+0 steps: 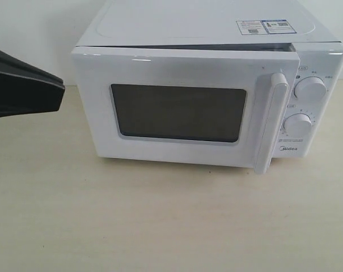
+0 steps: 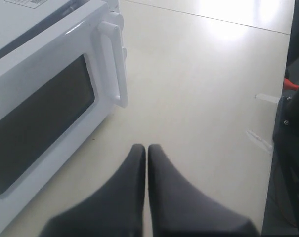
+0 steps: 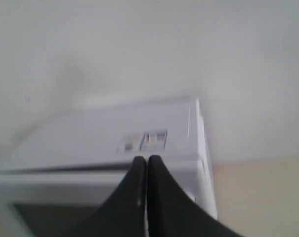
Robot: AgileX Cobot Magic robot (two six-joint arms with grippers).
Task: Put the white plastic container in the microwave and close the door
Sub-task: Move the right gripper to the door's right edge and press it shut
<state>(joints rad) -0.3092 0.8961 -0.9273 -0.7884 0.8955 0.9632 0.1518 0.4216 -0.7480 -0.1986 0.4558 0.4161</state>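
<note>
Door (image 1: 177,110) a crack ajar; white plastic container out of sight, likely inside the microwave (image 1: 216,22). Left pincer (image 2: 147,150) and right pincer (image 3: 147,160) both pressed shut, empty. A push could skid the microwave back across the bench (image 1: 160,226), not latch it.

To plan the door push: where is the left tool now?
In the exterior view, the shut left tool is at the left edge, left of the microwave and its door, touching neither.
</note>
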